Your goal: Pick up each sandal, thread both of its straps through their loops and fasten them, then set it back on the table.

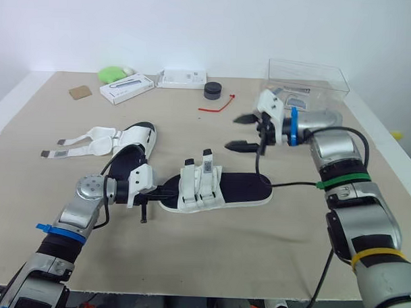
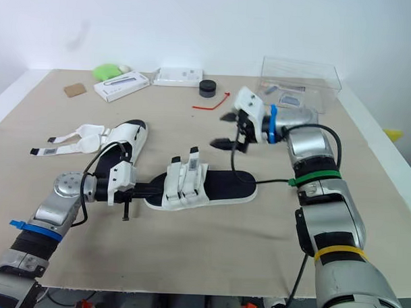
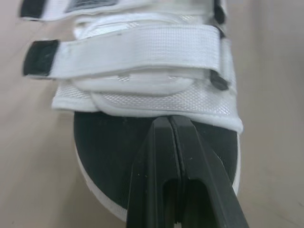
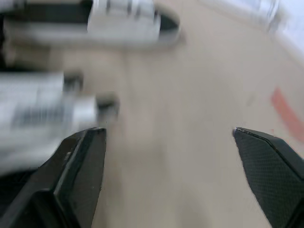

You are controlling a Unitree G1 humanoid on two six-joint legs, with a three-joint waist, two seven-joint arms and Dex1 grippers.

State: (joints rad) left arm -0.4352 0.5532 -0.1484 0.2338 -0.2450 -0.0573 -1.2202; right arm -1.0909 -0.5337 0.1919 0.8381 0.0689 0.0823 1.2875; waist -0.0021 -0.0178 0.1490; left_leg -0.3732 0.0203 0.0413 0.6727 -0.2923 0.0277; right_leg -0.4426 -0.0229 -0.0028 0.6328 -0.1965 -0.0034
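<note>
The near sandal lies flat on the table, its two straps side by side across the white upper, their black-tipped tails folded back and lying flat. My left pincer sits at one end of it, fingers pressed together with nothing between them, tips over the black footbed just short of the nearer strap. The right pincer hangs spread wide in the air beyond the sandal's other end, holding nothing.

My worries, working outward:

- With the left fingers shut and low over the sole, any forward nudge would shove the sandal along the table instead of gripping it. It could also catch under the strap and peel the fastening.
- The tails are folded back flat, but if they aren't properly pressed down, lifting now may let them slip back through the loops.
- The right arm's black cable runs right by the sandal's end under that pincer. A sweep of the arm could drag the shoe.

The second sandal waits beyond the left pincer, straps splayed loose, easy to snag on a wide reach.
</note>
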